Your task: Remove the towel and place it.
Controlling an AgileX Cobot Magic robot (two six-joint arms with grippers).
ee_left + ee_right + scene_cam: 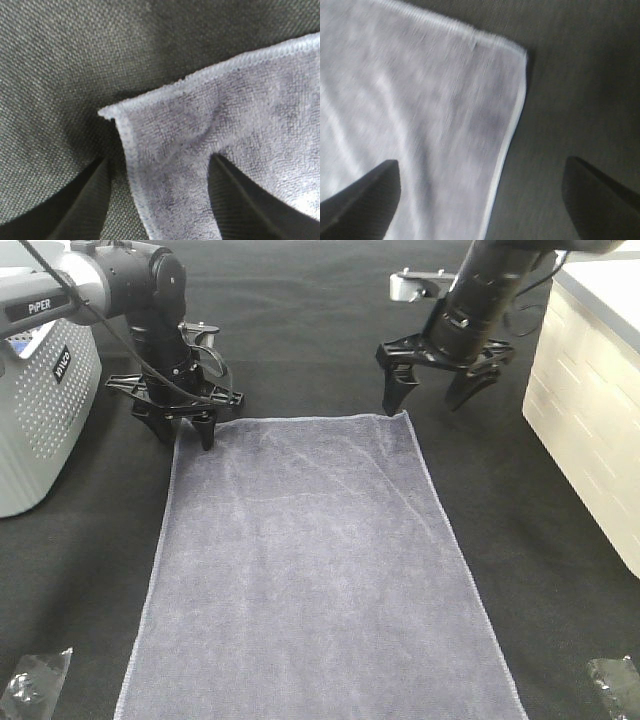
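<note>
Here the towel (310, 570) lies spread flat on the black table covering (520, 540), its far corners just beside the two grippers. The left gripper (182, 430) straddles one far corner with fingers apart, gripping nothing. The right gripper (432, 390) hangs wide open above the other corner.

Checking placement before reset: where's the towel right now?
In the exterior high view the towel lies spread flat on the black table cover, centre, its far corners under the left gripper and right gripper.
</note>
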